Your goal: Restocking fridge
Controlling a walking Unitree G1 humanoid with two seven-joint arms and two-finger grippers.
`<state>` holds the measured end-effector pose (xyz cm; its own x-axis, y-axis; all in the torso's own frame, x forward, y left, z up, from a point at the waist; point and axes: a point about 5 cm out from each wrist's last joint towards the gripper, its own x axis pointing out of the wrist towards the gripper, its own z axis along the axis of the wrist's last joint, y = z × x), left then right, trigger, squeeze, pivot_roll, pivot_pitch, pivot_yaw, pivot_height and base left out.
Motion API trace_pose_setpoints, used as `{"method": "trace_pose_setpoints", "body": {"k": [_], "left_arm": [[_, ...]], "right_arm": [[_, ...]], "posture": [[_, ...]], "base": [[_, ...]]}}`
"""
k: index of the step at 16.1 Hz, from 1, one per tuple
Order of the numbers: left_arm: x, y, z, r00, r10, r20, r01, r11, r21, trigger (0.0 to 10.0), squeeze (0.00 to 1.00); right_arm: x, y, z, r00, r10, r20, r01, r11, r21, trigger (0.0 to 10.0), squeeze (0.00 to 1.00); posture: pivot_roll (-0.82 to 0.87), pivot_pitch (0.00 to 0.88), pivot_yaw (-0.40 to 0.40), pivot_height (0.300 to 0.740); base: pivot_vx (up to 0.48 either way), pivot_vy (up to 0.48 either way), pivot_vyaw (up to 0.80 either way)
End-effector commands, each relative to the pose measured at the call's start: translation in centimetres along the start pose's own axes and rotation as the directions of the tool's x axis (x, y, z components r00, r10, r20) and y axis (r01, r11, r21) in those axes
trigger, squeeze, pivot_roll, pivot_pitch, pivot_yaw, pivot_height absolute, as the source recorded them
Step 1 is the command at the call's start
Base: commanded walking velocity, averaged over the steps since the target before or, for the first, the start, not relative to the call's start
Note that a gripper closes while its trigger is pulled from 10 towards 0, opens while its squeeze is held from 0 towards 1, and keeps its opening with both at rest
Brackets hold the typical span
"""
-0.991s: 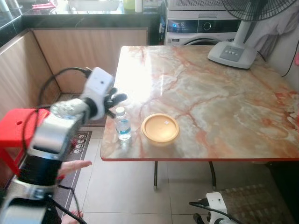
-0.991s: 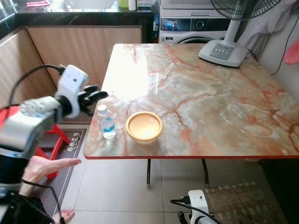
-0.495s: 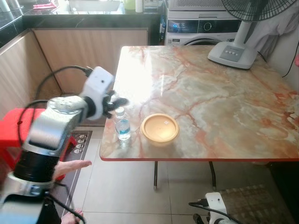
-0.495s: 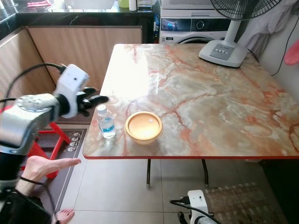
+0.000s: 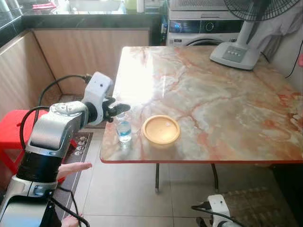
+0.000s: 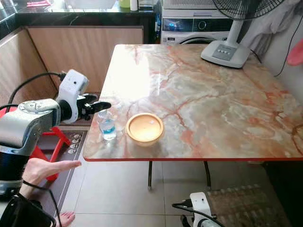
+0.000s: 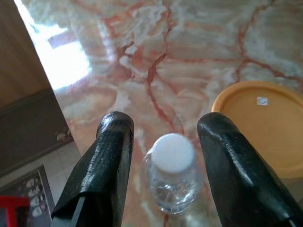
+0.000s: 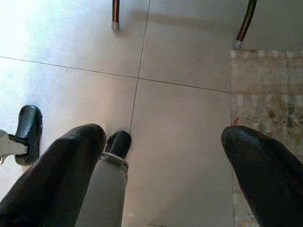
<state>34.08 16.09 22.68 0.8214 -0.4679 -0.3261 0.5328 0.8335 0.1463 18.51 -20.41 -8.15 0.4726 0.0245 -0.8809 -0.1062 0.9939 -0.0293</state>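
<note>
Marble, pink-veined and glossy, and on the table a small clear bottle with a white cap and blue label stands upright near the front corner on the robot's left. Just beside it, toward the middle, sits a shallow yellow bowl, close but not touching. The left gripper hovers right over the bottle's cap, fingers spread wide. From the left wrist view, the two black fingers straddle the bottle, one on each side, with clear gaps to the plastic, so no grip on it. The bowl's rim peeks in past the far finger. At the table's far end, a white fan base rests near the corner, with a washing machine behind it. A red stool stands on the floor to the robot's left, and a person's bare foot sticks out low beside the robot's body. The right gripper hangs idle over the tiled floor, its fingers parted wide, with a rug's edge to one side.
</note>
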Motion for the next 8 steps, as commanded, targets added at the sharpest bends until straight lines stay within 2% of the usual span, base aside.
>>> {"method": "trace_pose_setpoints", "body": {"k": [1, 2, 4, 5, 6, 7, 8], "left_arm": [[-0.2, 0.7, 1.1, 0.997, 0.053, 0.055, -0.055, 0.998, 0.033, 10.0, 0.00], [-0.2, 0.7, 1.5, 0.990, 0.072, 0.121, -0.083, 0.993, 0.085, 10.0, 0.00], [-0.3, 0.6, 2.4, 0.966, 0.102, 0.237, -0.120, 0.991, 0.062, 10.0, 0.00], [-0.6, 0.6, 3.2, 0.935, 0.140, 0.326, -0.154, 0.988, 0.018, 10.0, 0.00], [-1.3, 0.8, 4.4, 0.854, 0.240, 0.462, -0.264, 0.964, -0.013, 10.0, 0.00], [-1.8, 0.8, 4.5, 0.773, 0.305, 0.556, -0.350, 0.936, -0.026, 10.0, 0.00], [-1.8, 0.7, 4.4, 0.763, 0.305, 0.569, -0.364, 0.931, -0.011, 10.0, 0.00]], "right_arm": [[0.0, -0.2, -0.1, 1.000, -0.004, -0.001, 0.004, 1.000, -0.003, 10.0, 0.00], [0.0, -0.2, -0.1, 1.000, -0.005, 0.000, 0.005, 1.000, -0.003, 10.0, 0.00], [0.0, -0.2, -0.1, 1.000, -0.004, 0.000, 0.004, 1.000, -0.004, 10.0, 0.00], [0.0, -0.2, -0.1, 1.000, -0.003, 0.001, 0.003, 1.000, -0.004, 10.0, 0.00], [0.0, -0.2, 0.0, 1.000, -0.003, 0.002, 0.003, 1.000, -0.007, 10.0, 0.00], [0.0, -0.2, 0.1, 1.000, -0.002, 0.004, 0.002, 1.000, -0.010, 10.0, 0.00], [0.0, -0.2, 0.1, 1.000, -0.002, 0.005, 0.002, 1.000, -0.010, 10.0, 0.00]], "posture": [[0.08, 0.000, -0.023, 0.740], [0.08, 0.000, -0.023, 0.740], [0.08, 0.000, -0.025, 0.740], [0.08, 0.000, -0.030, 0.740], [0.09, 0.000, -0.038, 0.740], [0.08, 0.000, -0.037, 0.740], [0.08, 0.000, -0.034, 0.740]], "base": [[0.000, 0.000, 0.00], [0.000, 0.000, 0.00], [0.000, 0.000, 0.00], [0.000, 0.000, 0.00], [0.000, 0.000, 0.00], [0.000, 0.000, 0.00], [0.000, 0.000, 0.00]]}}
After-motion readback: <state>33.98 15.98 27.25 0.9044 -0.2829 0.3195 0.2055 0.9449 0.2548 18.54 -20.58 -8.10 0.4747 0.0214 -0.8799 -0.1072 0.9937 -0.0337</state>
